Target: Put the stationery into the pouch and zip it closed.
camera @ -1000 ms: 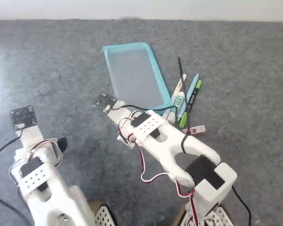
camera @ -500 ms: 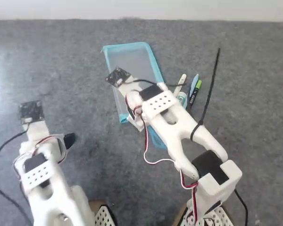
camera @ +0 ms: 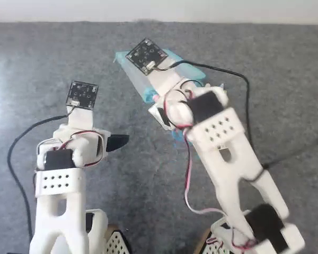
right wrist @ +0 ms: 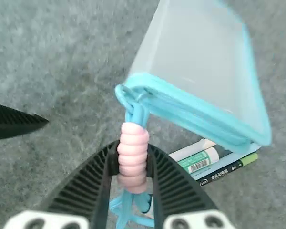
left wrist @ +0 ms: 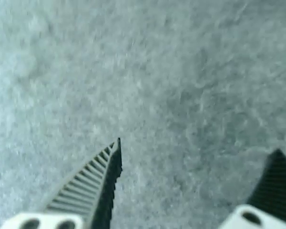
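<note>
Pouch (right wrist: 200, 62), translucent with a teal border, is near the middle of the table, toward the back, directly in front of the right gripper (right wrist: 132, 147). From its near corner a teal cord (right wrist: 136, 112) runs to a pink beaded zipper pull (right wrist: 133, 152), and the jaws are pinching this pull from both sides.

At the left, the left gripper (left wrist: 198, 145) hangs over bare carpet with its jaws spread wide and nothing between them. It is well apart from the pouch.

In the high view the left arm shows one black finger (camera: 116, 142) that points toward the right arm. The right arm's wrist covers most of the pouch (camera: 135, 79), so the grip itself is hidden there. The right wrist view shows the grip clearly. It also shows the stationery: a white tube with a green label (right wrist: 200, 160) and a black pen with a green end (right wrist: 226, 169) lie close together, just beside the pouch's long edge and partly behind it. At the edge of that view appears a black finger (right wrist: 9, 123) of the other arm.

The surface is a grey carpet (camera: 53, 69). A pale wall (camera: 159, 10) runs along the far side.
</note>
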Controlling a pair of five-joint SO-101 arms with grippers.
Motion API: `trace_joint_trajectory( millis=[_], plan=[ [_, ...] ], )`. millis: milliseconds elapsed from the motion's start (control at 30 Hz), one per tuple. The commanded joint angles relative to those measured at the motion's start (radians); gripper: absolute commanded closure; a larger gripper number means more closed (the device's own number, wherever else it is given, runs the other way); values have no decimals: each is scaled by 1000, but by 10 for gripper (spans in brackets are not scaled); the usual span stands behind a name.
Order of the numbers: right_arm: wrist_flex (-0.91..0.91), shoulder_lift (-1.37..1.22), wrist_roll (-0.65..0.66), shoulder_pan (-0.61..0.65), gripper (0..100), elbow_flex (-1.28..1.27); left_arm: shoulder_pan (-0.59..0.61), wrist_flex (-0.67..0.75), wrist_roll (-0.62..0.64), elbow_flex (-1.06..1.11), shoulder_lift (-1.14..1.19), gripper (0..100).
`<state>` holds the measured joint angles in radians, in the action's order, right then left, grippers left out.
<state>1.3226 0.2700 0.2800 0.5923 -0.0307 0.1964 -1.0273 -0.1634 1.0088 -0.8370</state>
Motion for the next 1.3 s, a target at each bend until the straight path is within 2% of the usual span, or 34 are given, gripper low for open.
trace_joint_trajectory(
  millis=[0, 167, 400, 633, 867, 1033, 1267],
  plan=[
    [-61, 125, -6, -8, 992, -87, -18, -15, 15, -56, -83, 532],
    [-243, 280, -9, -10, 992, -338, -51, -123, 55, -45, -345, 532],
    [-231, 503, -11, -4, 992, -465, -35, -101, 123, 82, -611, 533],
    [-162, 579, -12, 114, 992, -479, -29, -29, 164, 154, -634, 572],
    [-214, 532, -12, 116, 992, -511, -104, -97, 163, 124, -638, 572],
    [-231, 487, -12, 114, 992, -511, -103, -115, 158, 110, -638, 572],
    [-237, 479, -14, 117, 992, -509, -103, -64, 144, 143, -635, 573]
  ],
)
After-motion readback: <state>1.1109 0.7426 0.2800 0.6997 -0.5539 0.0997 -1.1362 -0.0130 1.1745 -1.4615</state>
